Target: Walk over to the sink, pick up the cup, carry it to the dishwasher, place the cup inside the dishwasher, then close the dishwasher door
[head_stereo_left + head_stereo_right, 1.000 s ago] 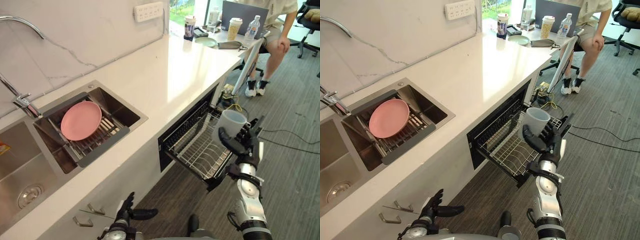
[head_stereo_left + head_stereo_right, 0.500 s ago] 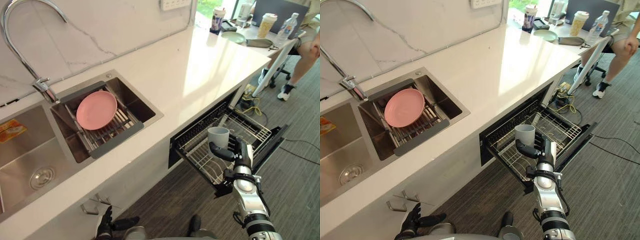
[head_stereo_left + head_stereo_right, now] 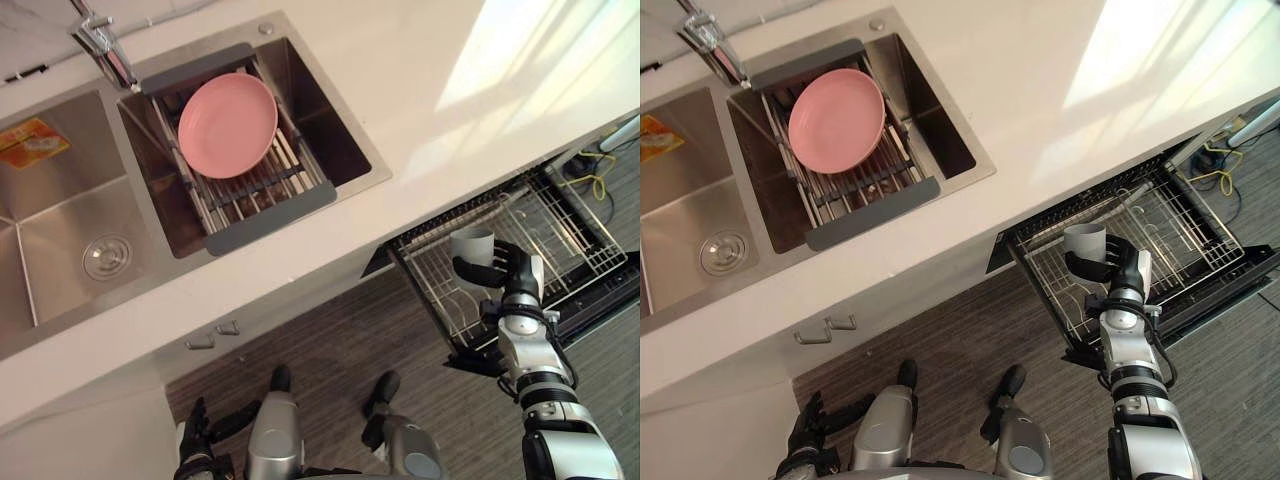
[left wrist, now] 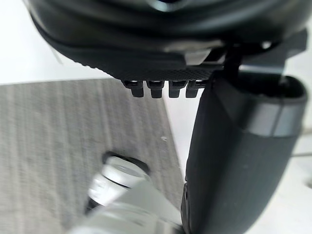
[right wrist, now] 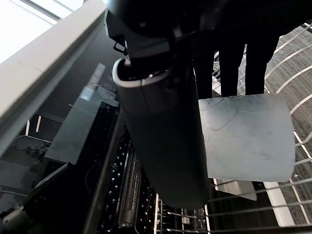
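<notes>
At lower right of the head views, the right hand [image 3: 512, 274] stays clamped round the grey cup [image 3: 472, 243], now close over the pulled-out dishwasher rack [image 3: 562, 220]; the camera tipped downward too. Release seems near. Left hand [image 3: 195, 438] hangs relaxed, lower left.

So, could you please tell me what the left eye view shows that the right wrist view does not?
The left eye view takes in the pink plate on a rack over the sink, the white countertop and the left hand hanging low. The right wrist view gives, close up, the thumb and fingers curled round the cup, plus the dishwasher's dark inside. Both share the cup, the right hand and the pulled-out wire basket.
</notes>
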Available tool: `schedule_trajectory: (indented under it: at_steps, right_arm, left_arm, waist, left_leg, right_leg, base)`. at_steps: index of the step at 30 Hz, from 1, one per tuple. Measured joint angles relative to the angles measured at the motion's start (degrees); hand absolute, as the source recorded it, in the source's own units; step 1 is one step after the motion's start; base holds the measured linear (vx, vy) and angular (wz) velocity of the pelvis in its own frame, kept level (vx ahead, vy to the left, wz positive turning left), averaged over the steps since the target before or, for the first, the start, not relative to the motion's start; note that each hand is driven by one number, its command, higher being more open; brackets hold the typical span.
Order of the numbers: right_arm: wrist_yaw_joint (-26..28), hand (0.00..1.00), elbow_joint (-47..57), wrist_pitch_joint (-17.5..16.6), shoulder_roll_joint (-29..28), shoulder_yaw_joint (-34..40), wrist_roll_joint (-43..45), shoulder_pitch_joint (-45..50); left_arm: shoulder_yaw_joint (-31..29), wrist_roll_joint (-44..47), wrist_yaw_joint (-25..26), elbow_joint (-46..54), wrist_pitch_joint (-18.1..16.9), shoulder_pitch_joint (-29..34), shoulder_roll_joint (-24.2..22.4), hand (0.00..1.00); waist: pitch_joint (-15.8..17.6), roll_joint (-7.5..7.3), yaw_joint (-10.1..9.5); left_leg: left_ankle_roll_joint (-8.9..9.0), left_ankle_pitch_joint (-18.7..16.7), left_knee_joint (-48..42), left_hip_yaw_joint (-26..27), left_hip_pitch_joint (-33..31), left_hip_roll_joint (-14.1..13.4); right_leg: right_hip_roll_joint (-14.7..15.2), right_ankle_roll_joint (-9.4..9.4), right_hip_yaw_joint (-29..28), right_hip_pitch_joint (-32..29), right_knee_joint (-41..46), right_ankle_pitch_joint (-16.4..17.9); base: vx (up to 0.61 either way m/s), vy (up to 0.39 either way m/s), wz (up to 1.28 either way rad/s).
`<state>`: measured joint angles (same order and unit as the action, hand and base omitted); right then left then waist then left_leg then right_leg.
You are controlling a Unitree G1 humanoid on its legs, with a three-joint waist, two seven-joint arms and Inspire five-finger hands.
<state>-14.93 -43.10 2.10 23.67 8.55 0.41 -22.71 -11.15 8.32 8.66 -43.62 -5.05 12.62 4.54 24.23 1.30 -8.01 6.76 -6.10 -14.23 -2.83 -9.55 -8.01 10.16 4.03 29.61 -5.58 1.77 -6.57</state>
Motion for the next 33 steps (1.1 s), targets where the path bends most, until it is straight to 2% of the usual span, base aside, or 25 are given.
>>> schedule_trajectory:
  at_steps: [5, 9, 10, 15, 20, 26, 30, 33]
  right_arm:
    - [2.4, 0.0, -4.5, 0.0, 1.5, -0.7, -0.1, -4.6]
    - [2.5, 0.0, -7.3, -0.2, 3.0, -4.4, -0.1, -8.3]
    - [2.0, 1.0, -8.9, -0.2, 3.3, -4.4, 0.0, -9.4]
    - [1.7, 1.0, -12.2, -0.7, 3.9, -4.4, -0.1, -11.9]
    - [2.3, 1.0, -12.5, 0.4, 4.7, -5.7, -0.4, -13.0]
    - [1.2, 1.0, -12.7, 1.3, 4.1, -6.6, -0.3, -12.3]
    - [-1.6, 1.0, -6.7, -0.2, 2.0, -4.3, 0.7, -8.0]
    - [-3.3, 1.0, 1.7, -1.9, -2.4, 0.2, 4.7, -1.3]
  left_arm:
    - [0.6, 0.0, 0.0, -1.1, -0.1, 0.0, 0.1, 1.0]
    - [2.7, -0.1, -0.1, -1.7, -0.4, 0.0, 0.9, 1.0]
    - [2.9, -0.1, -0.1, -1.9, -0.4, -0.2, 0.9, 1.0]
    - [4.7, 0.0, 0.0, -3.3, -1.4, -0.5, 1.2, 1.0]
    - [5.0, -0.1, 0.0, -4.4, -1.7, -0.5, 1.2, 1.0]
    - [5.0, -1.0, 0.1, -4.1, -2.3, -0.2, 1.1, 1.0]
    - [5.0, -1.6, 0.2, -4.0, -2.5, -0.2, 1.0, 1.0]
    - [4.9, -1.6, 0.2, -4.0, -1.9, 0.1, 0.9, 1.0]
  waist:
    - [1.3, 0.32, -0.62]
    - [1.8, 0.95, -1.32]
    - [2.1, 1.19, -1.65]
    - [2.5, 1.62, -2.04]
    - [2.7, 1.89, -2.22]
    - [3.0, 2.52, -2.15]
    - [2.5, 2.59, -1.82]
    - [0.6, 2.58, -0.74]
  left_leg:
    - [-0.47, 0.8, -0.2, -0.8, -2.5, 1.2]
    - [-0.67, 1.0, -0.9, -1.5, -4.1, 1.8]
    - [-0.73, 1.2, -0.9, -1.7, -4.2, 2.0]
    - [-0.85, 1.6, -1.0, -2.6, -5.4, 2.6]
    - [-0.81, 1.8, -1.3, -2.8, -5.0, 2.7]
    - [-0.69, 2.4, 1.0, -2.5, -0.7, 2.6]
    - [-0.48, 2.7, 3.3, -1.8, 2.2, 2.0]
    - [-0.43, 3.0, 5.0, -1.0, 3.8, 1.8]
  right_leg:
    - [1.7, 0.11, 0.4, -2.8, 2.3, 0.4]
    - [2.6, 0.07, 0.8, -4.5, 4.2, 1.0]
    - [2.9, 0.06, 0.9, -4.5, 4.6, 1.2]
    - [3.9, 0.03, 1.8, -5.7, 6.9, 2.2]
    - [4.5, -0.05, 1.9, -5.7, 8.4, 2.9]
    - [4.3, -0.01, 1.9, -2.2, 7.5, 3.1]
    - [3.0, 0.15, 1.7, 0.7, 4.1, 2.0]
    - [2.1, 0.43, 1.6, 2.5, 0.9, 0.7]
  base:
    - [-0.02, 0.047, 0.12]
    - [-0.04, 0.026, 0.1]
    - [-0.04, 0.016, 0.11]
    - [-0.05, 0.018, 0.13]
    - [-0.01, 0.005, 0.01]
    - [0.0, 0.0, -0.01]
    - [0.02, -0.017, -0.09]
    - [0.07, -0.018, -0.1]
